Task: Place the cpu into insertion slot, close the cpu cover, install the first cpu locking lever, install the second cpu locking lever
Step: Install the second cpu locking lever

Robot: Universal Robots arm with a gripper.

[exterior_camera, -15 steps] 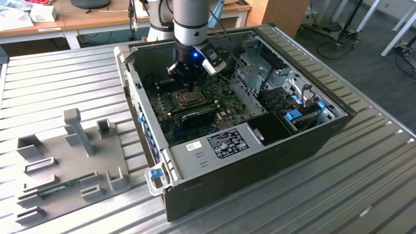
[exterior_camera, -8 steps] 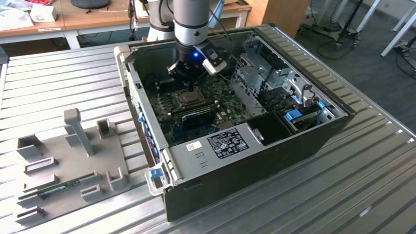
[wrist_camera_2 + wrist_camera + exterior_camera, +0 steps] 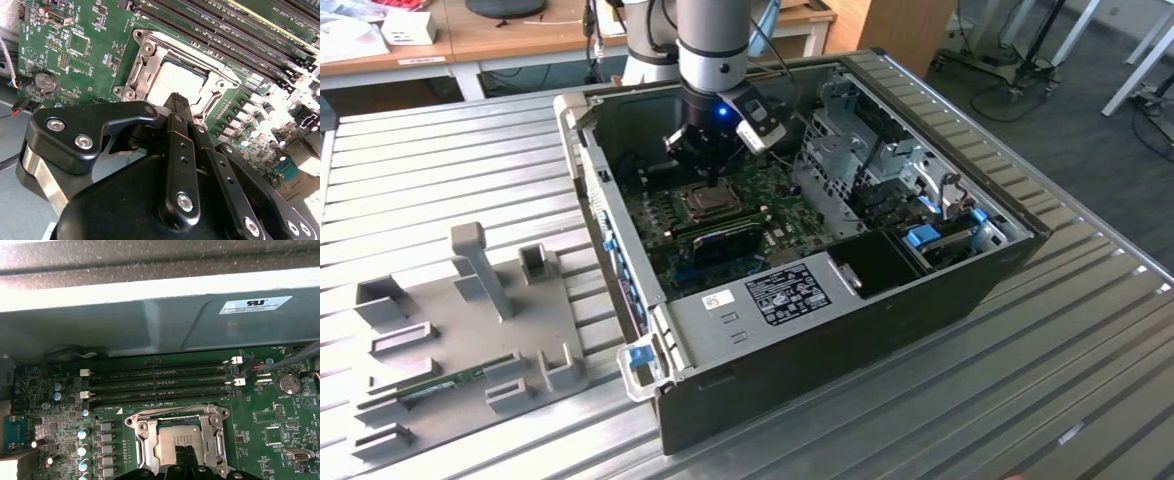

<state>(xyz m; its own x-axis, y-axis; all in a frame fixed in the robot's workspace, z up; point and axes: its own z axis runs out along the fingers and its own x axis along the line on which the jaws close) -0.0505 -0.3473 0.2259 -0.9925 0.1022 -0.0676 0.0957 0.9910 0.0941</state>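
green board all round: gripper (image 3: 184, 456) hung just over the cpu (image 3: 181, 442) in the insertion slot (image 3: 134, 421), fingers together; best lowered square.

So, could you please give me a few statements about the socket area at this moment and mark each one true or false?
1. The cpu lies in the insertion slot. True.
2. The cpu cover stands upright, away from the chip. False: in both wrist views it lies flat around the chip.
3. The gripper is just over the cpu. True: its fingertips meet over the chip's metal top.
4. The computer case stands upright on the table. False: it lies on its side, open face up.
5. The gripper carries a memory stick. False: nothing shows between its fingers.
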